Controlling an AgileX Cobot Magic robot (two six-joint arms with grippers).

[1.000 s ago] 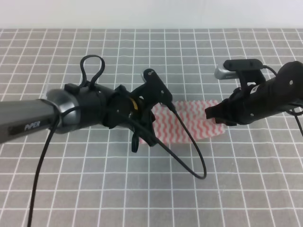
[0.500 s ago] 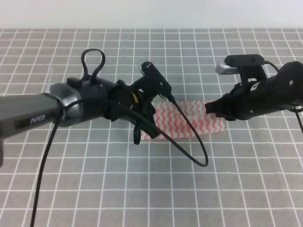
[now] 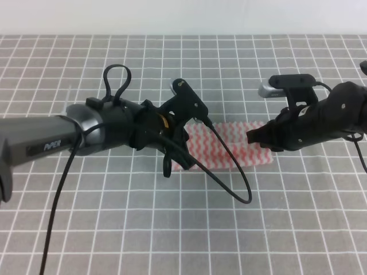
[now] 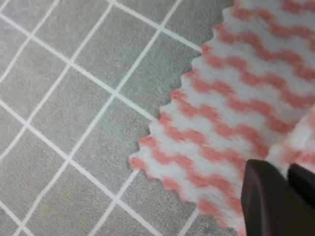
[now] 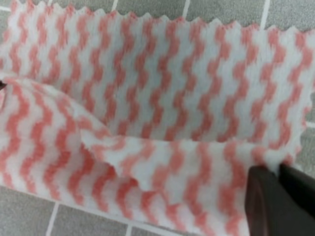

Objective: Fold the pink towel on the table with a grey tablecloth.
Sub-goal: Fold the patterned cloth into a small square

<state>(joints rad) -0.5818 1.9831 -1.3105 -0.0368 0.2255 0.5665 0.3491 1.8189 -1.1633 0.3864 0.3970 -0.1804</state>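
The pink towel [image 3: 229, 150] lies on the table with a grey tablecloth [image 3: 172, 229], in the middle between the two arms. The left gripper [image 4: 280, 196] is closed and pinches the towel's left end. The right gripper [image 5: 278, 196] is closed too and pinches the towel's right end. One edge of the towel is lifted and doubled over the rest.

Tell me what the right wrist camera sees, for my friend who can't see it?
A pink towel with wavy stripes fills the view, its near edge lifted and folded over. The right gripper pinches that edge at bottom right; the grey tablecloth shows at the corners.
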